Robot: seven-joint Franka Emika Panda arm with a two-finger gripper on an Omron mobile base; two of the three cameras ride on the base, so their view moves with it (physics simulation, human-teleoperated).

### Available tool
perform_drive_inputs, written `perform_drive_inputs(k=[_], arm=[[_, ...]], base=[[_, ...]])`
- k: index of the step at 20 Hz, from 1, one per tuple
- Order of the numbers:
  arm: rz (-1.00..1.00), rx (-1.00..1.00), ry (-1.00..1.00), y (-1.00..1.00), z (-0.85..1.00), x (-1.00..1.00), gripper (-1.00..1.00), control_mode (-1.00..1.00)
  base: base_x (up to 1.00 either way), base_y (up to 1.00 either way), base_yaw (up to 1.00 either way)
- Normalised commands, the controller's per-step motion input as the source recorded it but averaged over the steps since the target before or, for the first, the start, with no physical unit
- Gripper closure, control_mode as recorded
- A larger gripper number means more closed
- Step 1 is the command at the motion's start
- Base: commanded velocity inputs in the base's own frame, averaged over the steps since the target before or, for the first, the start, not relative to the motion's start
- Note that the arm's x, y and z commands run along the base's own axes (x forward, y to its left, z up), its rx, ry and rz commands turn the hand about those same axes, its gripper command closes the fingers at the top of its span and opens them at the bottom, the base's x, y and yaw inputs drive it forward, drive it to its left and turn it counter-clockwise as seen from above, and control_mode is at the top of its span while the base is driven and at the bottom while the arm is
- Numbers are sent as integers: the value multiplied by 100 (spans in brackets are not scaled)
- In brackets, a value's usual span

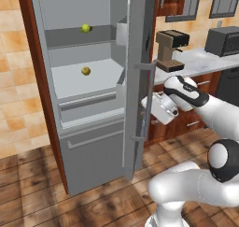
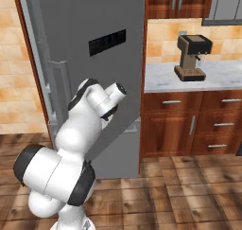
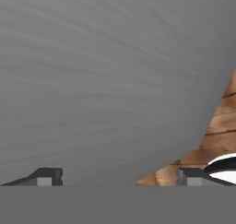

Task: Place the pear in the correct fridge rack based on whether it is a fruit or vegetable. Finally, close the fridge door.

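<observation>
- Resting on the thin dark grey fridge rack [image 1: 70, 36], high in the open fridge, a small round yellow-green pear [image 1: 86, 28] is seen in the left base view.
- A duller yellow-brown round fruit [image 1: 86, 71] is seen lower down, on the thicker pale shelf [image 1: 77, 83] with a drawer front beneath it.
- The fridge door [image 1: 138, 81] is seen edge-on in that view, standing partly open; its slim vertical handle [image 1: 148, 104] is metallic and smooth.
- In the right base view the door's flat grey outer face is shown with a black rectangular display panel [image 2: 107, 42].
- The gripper [image 3: 119, 176] is held right up against the door's smooth grey face in the hand view; its two small dark fingertips [image 3: 48, 176] are spread wide with nothing between them.
- A boxy brown-and-black coffee machine [image 2: 193, 57] is seen on the pale marbled counter [image 2: 222, 76], above glossy red-brown wooden cabinets [image 2: 189, 125].
- Wooden planks are shown as the floor [image 2: 189, 196].
</observation>
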Motion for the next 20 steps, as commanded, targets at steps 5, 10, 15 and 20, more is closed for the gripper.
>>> perform_drive_inputs(k=[5, 10, 15, 20], arm=[[-6, -1, -3, 67, 0, 31, -100, -100], [-4, 0, -6, 49, -1, 28, -100, -100], [-4, 0, -5, 35, -6, 32, -100, -100], [-11, 0, -6, 29, -4, 38, -100, -100]], base=[[0, 0, 0], [0, 0, 0], [0, 0, 0], [0, 0, 0]])
